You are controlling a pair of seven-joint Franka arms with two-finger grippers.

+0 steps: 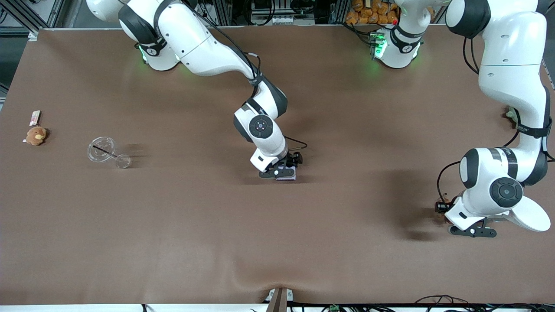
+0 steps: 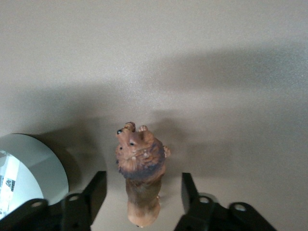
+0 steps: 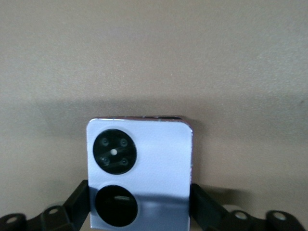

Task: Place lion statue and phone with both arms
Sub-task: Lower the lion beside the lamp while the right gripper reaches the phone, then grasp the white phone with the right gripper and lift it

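In the left wrist view the orange-brown lion statue (image 2: 141,178), with its darker mane, rests on the table between the fingers of my left gripper (image 2: 144,192). The jaws are open, with a gap on each side of the statue. In the front view my left gripper (image 1: 471,231) is low over the table at the left arm's end, and its hand hides the statue. My right gripper (image 3: 140,202) is open around the pale lilac phone (image 3: 144,159), its two black camera circles facing the camera. In the front view it (image 1: 285,172) is over the phone (image 1: 287,176) at the table's middle.
A round brown plush toy (image 1: 36,135) and a small card (image 1: 34,117) lie at the left of the front view. A clear glass object (image 1: 106,152) lies on its side near them. A white round object (image 1: 531,215) sits beside my left gripper and also shows in the left wrist view (image 2: 33,166).
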